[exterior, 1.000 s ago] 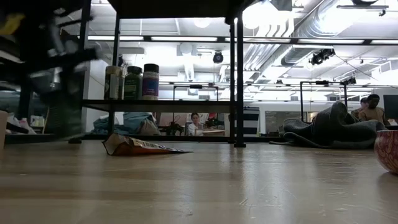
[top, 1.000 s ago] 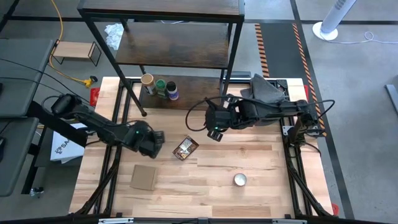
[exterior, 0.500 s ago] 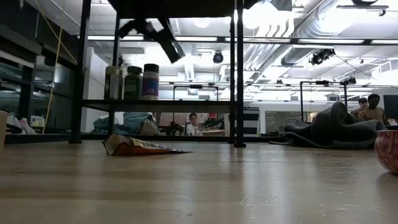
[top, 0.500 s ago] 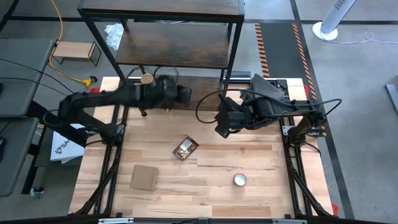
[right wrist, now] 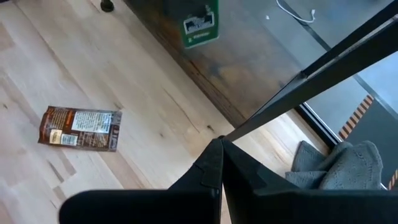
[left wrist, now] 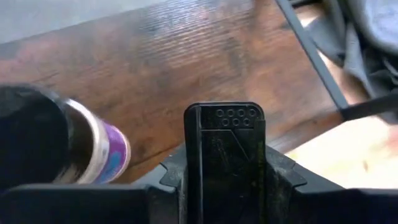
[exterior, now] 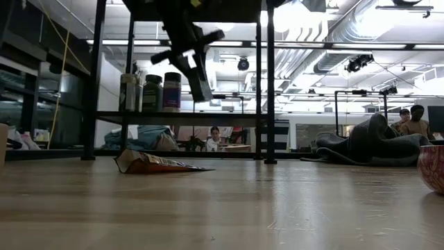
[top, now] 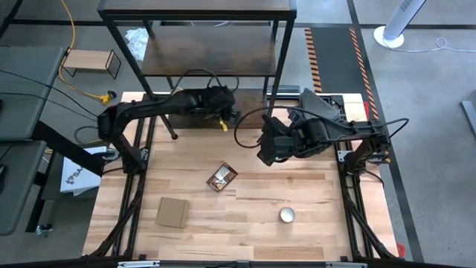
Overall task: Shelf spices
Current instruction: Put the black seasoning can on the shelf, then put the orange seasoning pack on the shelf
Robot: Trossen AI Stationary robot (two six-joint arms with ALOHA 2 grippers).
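My left gripper (top: 227,117) hangs over the shelf's (top: 201,63) lowest board (left wrist: 186,56), shut on a small dark tin (left wrist: 224,155). Just beside it the dark-capped jar with the purple label (left wrist: 81,152) stands on that board. The low view shows three jars (exterior: 151,92) in a row on the board; in the high view my left arm hides them. The brown-orange pouch (top: 222,177) lies flat on the table. My right gripper (top: 265,156) hovers shut above the table, right of the pouch (right wrist: 79,127). My left gripper pinches the tin's two long sides (left wrist: 193,168) between its two fingers (left wrist: 171,177). The tin lies along the fingers, its holed top (left wrist: 225,115) sticking out past them. The fingers slant down toward the shelf board. The tin is lifted clear above the board.
A flat cardboard square (top: 172,212) and a round silvery disc (top: 287,215) lie near the table's front. A grey cloth (top: 320,104) sits at the far right, next to the shelf's black frame post (right wrist: 311,74). A pink bowl (exterior: 431,167) shows at the right of the low view.
My left gripper has risen from low over the table's left side and swung toward the far edge. It has then gone right along the shelf's lowest board past the jars, rolling as it went. My right gripper has shifted slightly to the right.
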